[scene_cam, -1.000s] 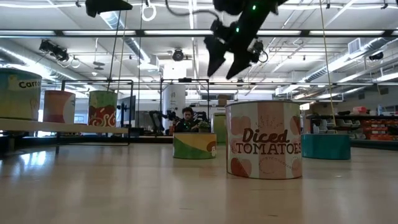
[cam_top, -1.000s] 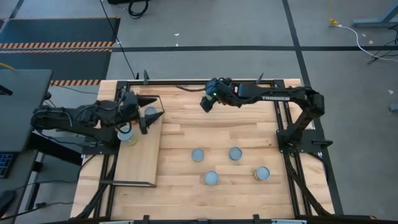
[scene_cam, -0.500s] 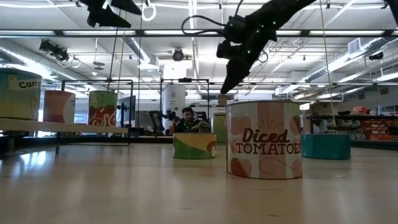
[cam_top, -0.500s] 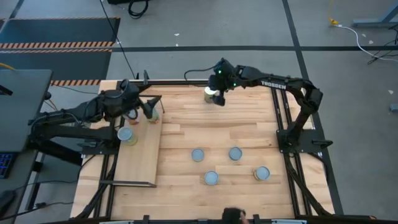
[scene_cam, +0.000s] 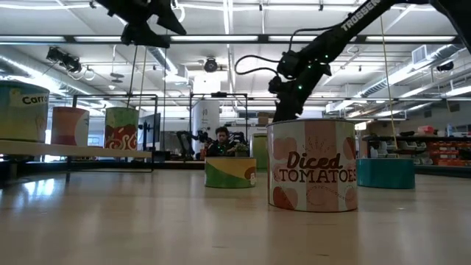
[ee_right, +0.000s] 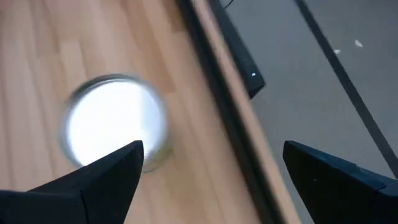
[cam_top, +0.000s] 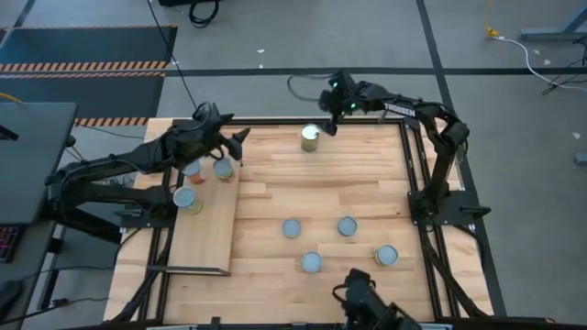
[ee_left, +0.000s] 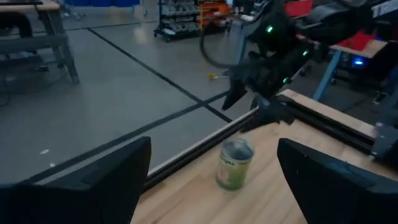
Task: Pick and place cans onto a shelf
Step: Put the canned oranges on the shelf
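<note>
Right gripper [cam_top: 332, 117], fingers apart and empty, hangs at the table's [cam_top: 367, 183] far edge just beside a lone can [cam_top: 310, 138]. Left gripper [cam_top: 234, 145], also spread and empty, sits over the shelf's [cam_top: 206, 243] far end by three cans [cam_top: 222, 169]. Four cans [cam_top: 292, 228] stand near the table's front, with bare planks between them and the lone can.

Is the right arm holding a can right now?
No, the right tool is open and empty, beside the can standing on the table.

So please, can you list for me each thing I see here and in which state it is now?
left gripper: open, empty, above the shelf's far end
right gripper: open, empty, by the far can
far can: upright, free, on the table
three cans: upright on the shelf
four cans: upright on the table
</note>
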